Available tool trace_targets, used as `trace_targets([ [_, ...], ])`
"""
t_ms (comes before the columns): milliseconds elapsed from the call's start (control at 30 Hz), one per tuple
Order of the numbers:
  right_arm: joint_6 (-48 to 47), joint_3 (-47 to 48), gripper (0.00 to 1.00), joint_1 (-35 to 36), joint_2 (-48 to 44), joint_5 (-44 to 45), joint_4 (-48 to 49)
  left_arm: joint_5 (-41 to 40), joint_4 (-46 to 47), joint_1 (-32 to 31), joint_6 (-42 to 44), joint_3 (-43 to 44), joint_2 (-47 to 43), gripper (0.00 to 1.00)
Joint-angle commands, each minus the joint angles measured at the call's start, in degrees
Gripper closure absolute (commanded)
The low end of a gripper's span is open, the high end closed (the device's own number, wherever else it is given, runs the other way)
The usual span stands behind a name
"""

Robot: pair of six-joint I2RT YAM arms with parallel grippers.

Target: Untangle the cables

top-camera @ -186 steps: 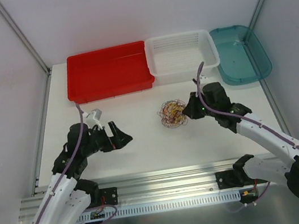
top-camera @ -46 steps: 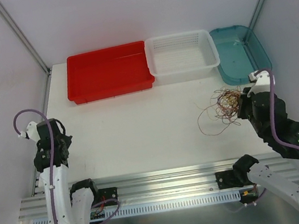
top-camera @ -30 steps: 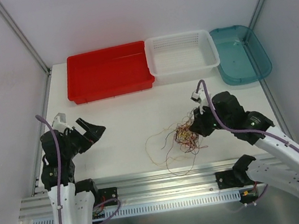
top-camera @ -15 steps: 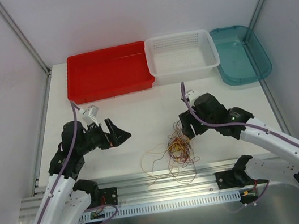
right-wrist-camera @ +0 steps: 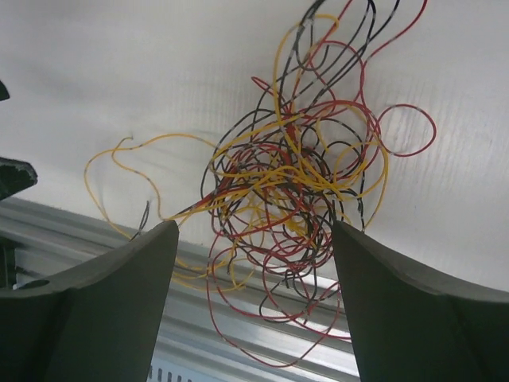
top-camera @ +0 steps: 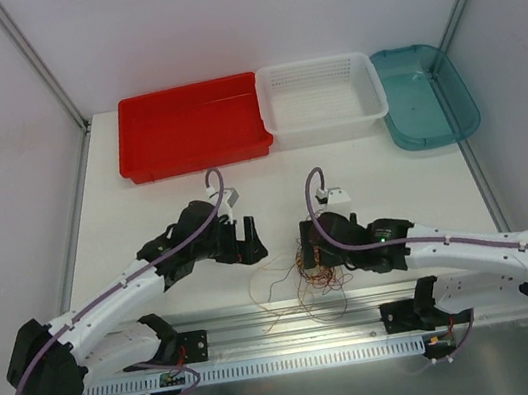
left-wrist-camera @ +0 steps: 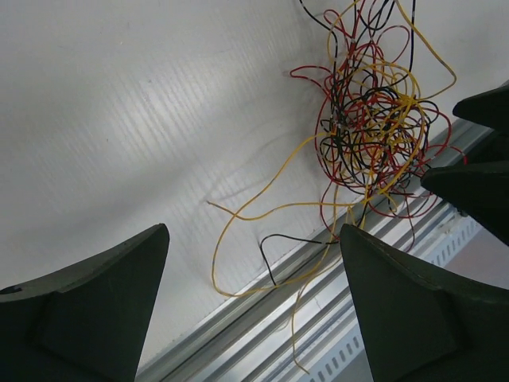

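Observation:
The cables (top-camera: 313, 264) are a loose clump of thin yellow, red and black wires at the table's front edge, with strands trailing left and hanging over the rail. My left gripper (top-camera: 252, 245) stands open just left of them, holding nothing. In the left wrist view the clump (left-wrist-camera: 370, 119) lies ahead and to the right of the left gripper (left-wrist-camera: 253, 231), and one yellow strand runs between the fingers. My right gripper (top-camera: 305, 247) is open over the clump's right side. In the right wrist view the tangle (right-wrist-camera: 294, 179) sits just ahead of the right gripper (right-wrist-camera: 254, 227), ungripped.
A red bin (top-camera: 190, 129), a white basket (top-camera: 319, 92) and a teal tray (top-camera: 426, 94) line the back of the table. An aluminium rail (top-camera: 297, 334) runs along the front edge, under the hanging strands. The two grippers are close together.
My right gripper has opened and let go of the clump, which now lies at the front edge. Both arms have reached in further; the left gripper has come right, close to the clump.

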Motion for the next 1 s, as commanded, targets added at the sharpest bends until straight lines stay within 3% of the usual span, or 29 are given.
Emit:
trace_targets([
  [0, 12.35, -1.75, 0.18, 1.02, 3.83, 6.07, 2.05, -5.03, 3.83, -2.62, 2.89, 3.88, 3.60, 0.10],
  [67, 12.01, -2.46, 0.20, 0.85, 5.60, 6.77, 2.94, -5.12, 5.14, -3.24, 2.80, 4.06, 6.23, 0.11],
  [167, 9.46, -2.54, 0.35, -0.47, 9.29, 6.08, 3.56, -4.24, 6.38, -4.20, 2.80, 5.20, 9.75, 0.14],
  [267, 5.16, -3.95, 0.65, -2.75, 10.62, 2.12, 6.98, -3.18, 7.00, -5.52, 3.33, 7.05, 13.45, 0.17],
  [300, 3.50, -3.87, 0.82, -3.71, 10.70, 1.59, 7.42, -2.31, 7.17, -6.05, 3.85, 8.10, 14.41, 0.17],
  [400, -4.24, -2.20, 0.99, -4.78, 10.44, 0.89, 5.77, -1.08, 7.26, -6.58, 5.17, 9.94, 17.76, 0.18],
  [600, -19.86, -2.81, 0.99, -6.97, 6.93, -5.25, 9.88, 0.51, 7.53, -6.84, 7.72, 13.28, 23.38, 0.21],
  [800, -29.46, -0.88, 0.99, -8.73, 6.84, -9.13, 5.85, 0.77, 7.53, -6.76, 10.71, 17.07, 26.72, 0.24],
  [967, -30.97, -1.14, 0.99, -9.35, 6.66, -12.47, 6.90, 4.02, 7.44, -6.76, 13.35, 18.92, 30.85, 0.39],
])
